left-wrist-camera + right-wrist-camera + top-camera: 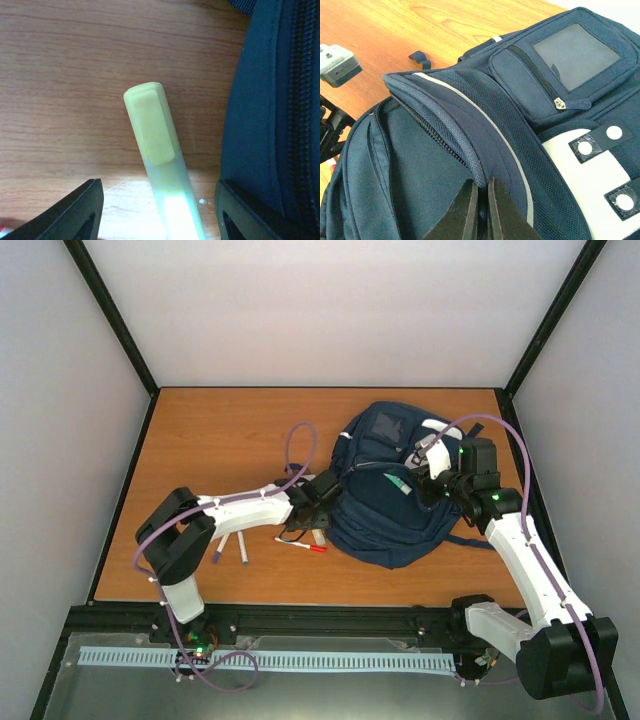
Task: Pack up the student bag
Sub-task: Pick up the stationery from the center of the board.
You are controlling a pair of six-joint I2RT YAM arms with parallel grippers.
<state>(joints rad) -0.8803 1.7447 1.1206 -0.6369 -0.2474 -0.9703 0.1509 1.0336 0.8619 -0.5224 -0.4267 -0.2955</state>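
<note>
Table: wood-grain top, walled on three sides.

Student bag: lying flat, right of centre on the table, front pocket and white patches facing up. Navy fabric, slumped and creased. Judged soft and floppy with little inside, so light but shapeless; any lifted part will sag. Best hold looks like the stitched zip edge of the main opening, where the cloth is doubled and firm.

Right gripper: fingers pressed together, pinching that zip edge and raising it like a flap. The opening gapes toward the left arm.

Left gripper: fingers spread, low over the table just beside the bag, straddling a highlighter without touching it.

Highlighter: yellow cap, pale barrel, lying flat on the table.

Red pen: loose on the table, near the left gripper.
</note>
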